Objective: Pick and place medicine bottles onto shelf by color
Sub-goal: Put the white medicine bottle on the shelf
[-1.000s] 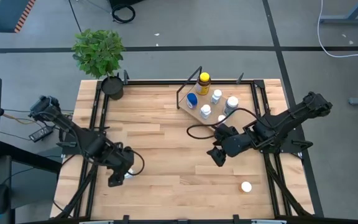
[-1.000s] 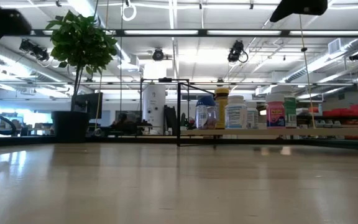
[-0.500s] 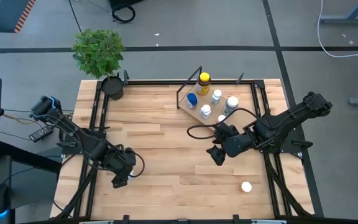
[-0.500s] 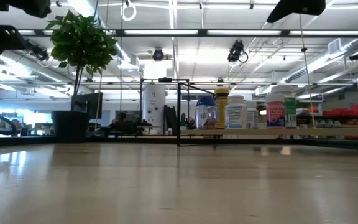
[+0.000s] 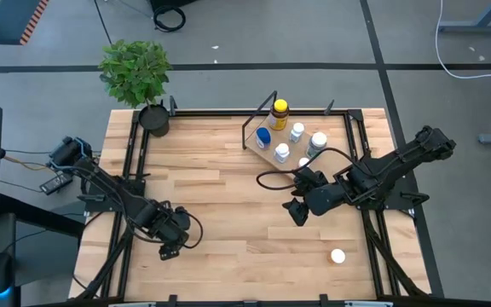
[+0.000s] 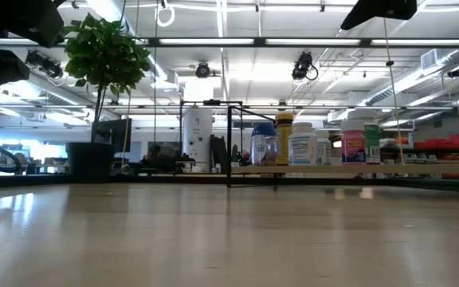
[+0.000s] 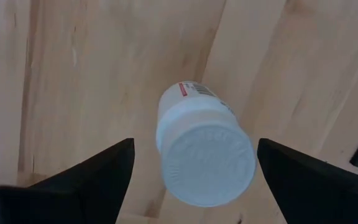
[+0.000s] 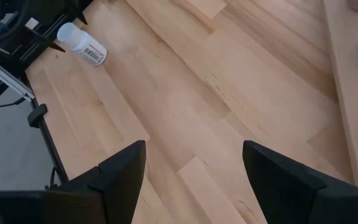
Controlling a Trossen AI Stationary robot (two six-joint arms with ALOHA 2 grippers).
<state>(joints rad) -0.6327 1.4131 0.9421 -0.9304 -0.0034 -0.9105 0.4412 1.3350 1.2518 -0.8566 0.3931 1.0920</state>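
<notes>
Oddly, my overhead view hides the white bottle (image 7: pixel 205 152) that the left wrist camera shows plainly: the left gripper (image 5: pixel 170 245) sits right over it near the table's (image 5: pixel 220 183) front-left corner. From the wrist I see that bottle standing upright on the planks, cap toward the lens, framed by the two dark fingers (image 7: pixel 89 177) standing wide apart on either side, not touching it.

Across the table, the shelf (image 5: pixel 293 150) stands near the far edge, right of centre. I count on it a yellow-capped amber bottle (image 5: pixel 280 112), a blue-capped bottle (image 5: pixel 263 137) and three white-capped ones, with a further one partly covered by the right arm's cable. The low view lines these bottles up in a row on the board (image 6: pixel 349 168), but their labels are too small to read.

My right gripper (image 5: pixel 300 211) hangs above the table just in front of the shelf, fingers spread with nothing between them. Its wrist camera catches the same white bottle (image 8: pixel 81 43) standing upright at the left gripper; overhead another bottle appears as a white dot (image 5: pixel 337 255) near the front-right corner. A potted plant (image 5: pixel 140 78) stands at the far-left corner.
</notes>
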